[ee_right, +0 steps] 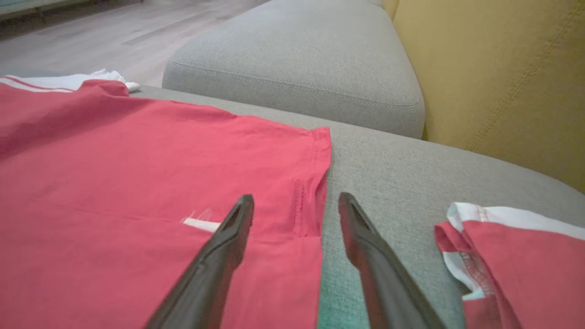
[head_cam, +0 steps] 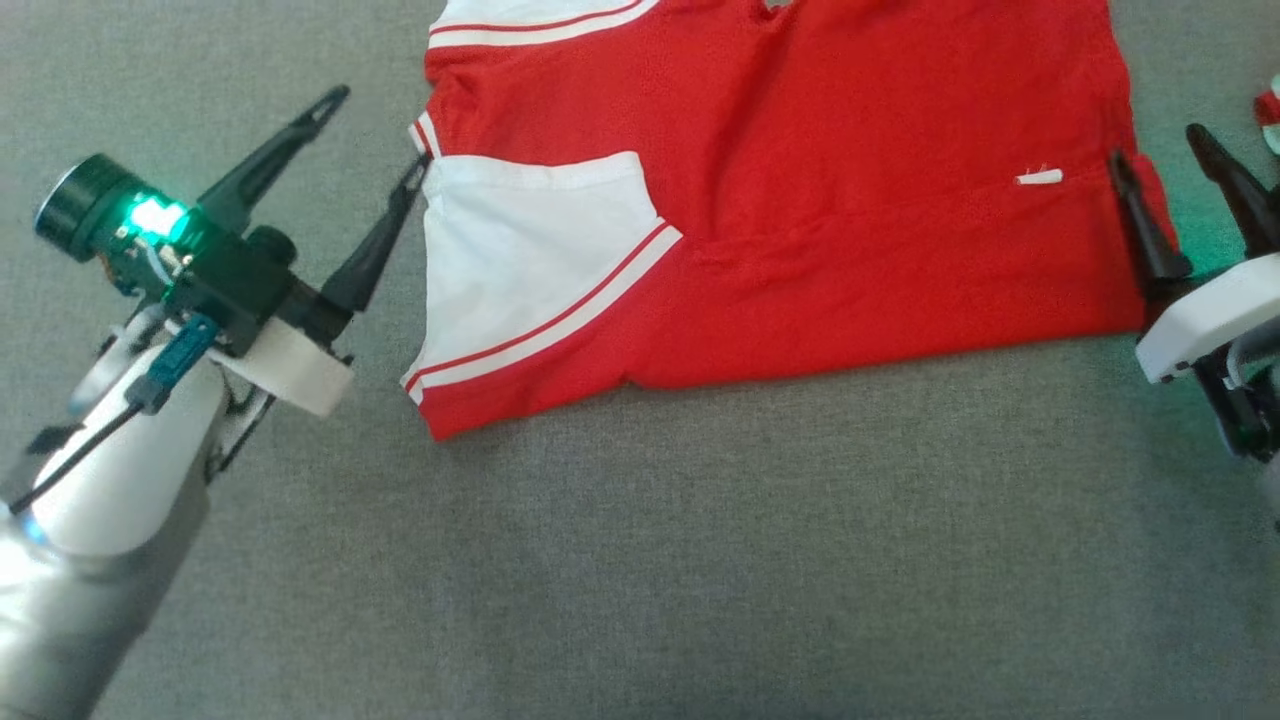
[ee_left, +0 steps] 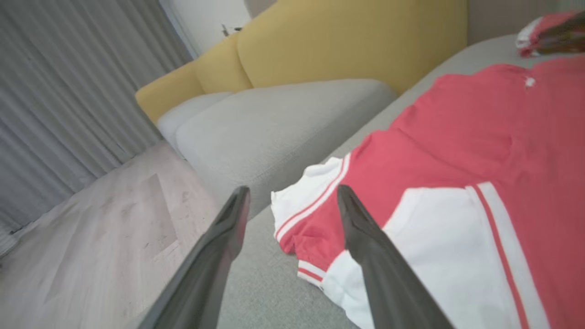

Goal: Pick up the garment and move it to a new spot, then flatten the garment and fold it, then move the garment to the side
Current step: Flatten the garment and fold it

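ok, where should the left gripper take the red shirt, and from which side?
Probably the white sleeve at its outer edge, coming from the robot's left and sliding in low along the grey cushion. The sleeve lies folded flat over the red shirt, so its layered edge faces the open left gripper. The flat middle offers nothing to pinch.

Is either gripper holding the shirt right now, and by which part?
Nothing is held: the left gripper and right gripper both stand open at the shirt's edges.
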